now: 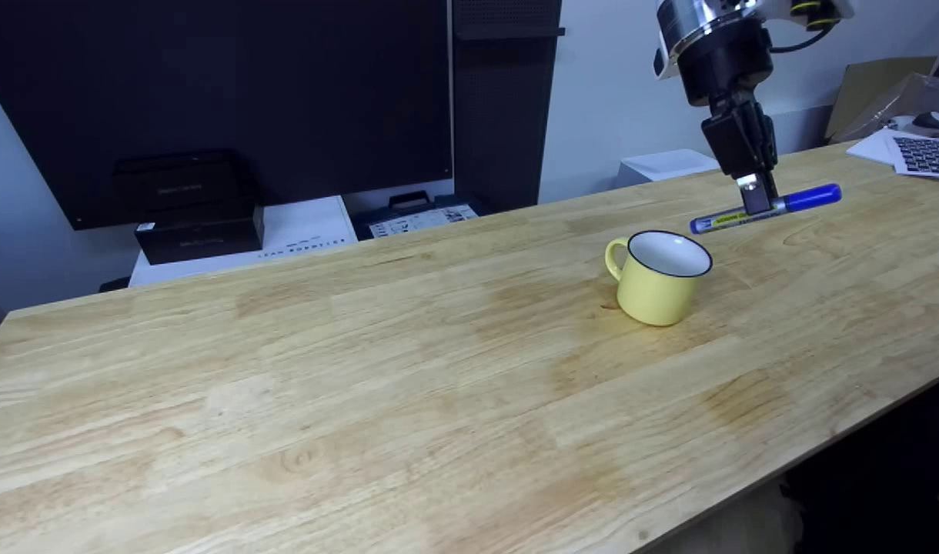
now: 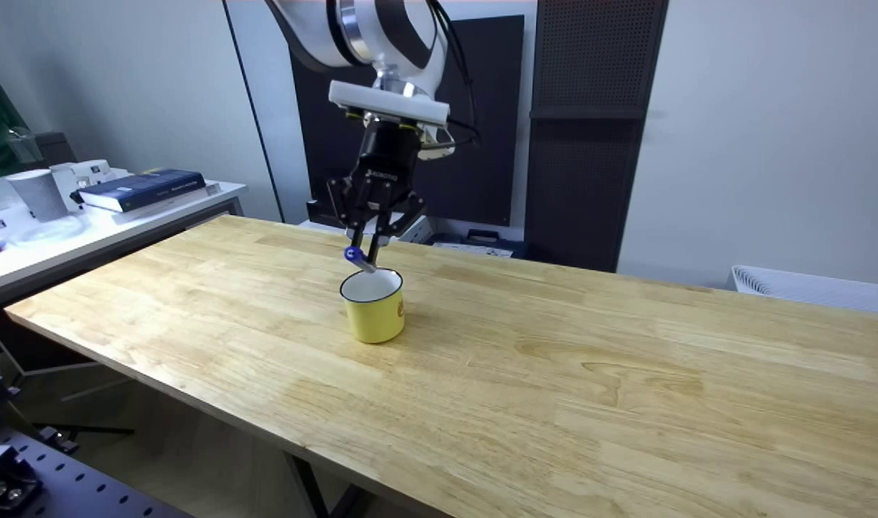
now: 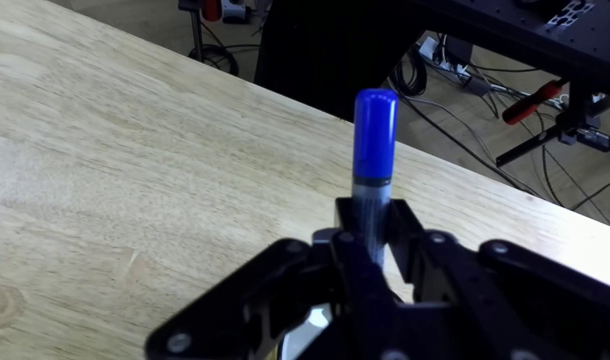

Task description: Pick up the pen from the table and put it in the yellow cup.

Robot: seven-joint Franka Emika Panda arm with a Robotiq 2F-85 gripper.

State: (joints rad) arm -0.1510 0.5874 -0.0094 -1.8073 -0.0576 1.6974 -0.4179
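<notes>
The blue pen [image 1: 727,220] is held above the light-wood table [image 1: 362,400], lying nearly level with its capped end slightly raised. It also shows in an exterior view [image 2: 354,254] and in the wrist view [image 3: 375,135]. My gripper [image 1: 757,198] is shut on the pen around its middle; the wrist view shows both fingertips [image 3: 371,215] against the barrel. The yellow cup [image 1: 658,294] stands upright on the table, and its mouth looks bare inside. In an exterior view the cup [image 2: 374,320] is just below the pen. In the wrist view the cup [image 3: 307,332] is mostly hidden behind the gripper.
A keyboard-like pad [image 1: 927,156] and clear plastic lie at the table's far end. A white side table [image 2: 216,193] carries a thick blue book [image 2: 144,188] and a grey cup [image 2: 39,196]. Boxes [image 1: 200,235] stand behind the table's back edge.
</notes>
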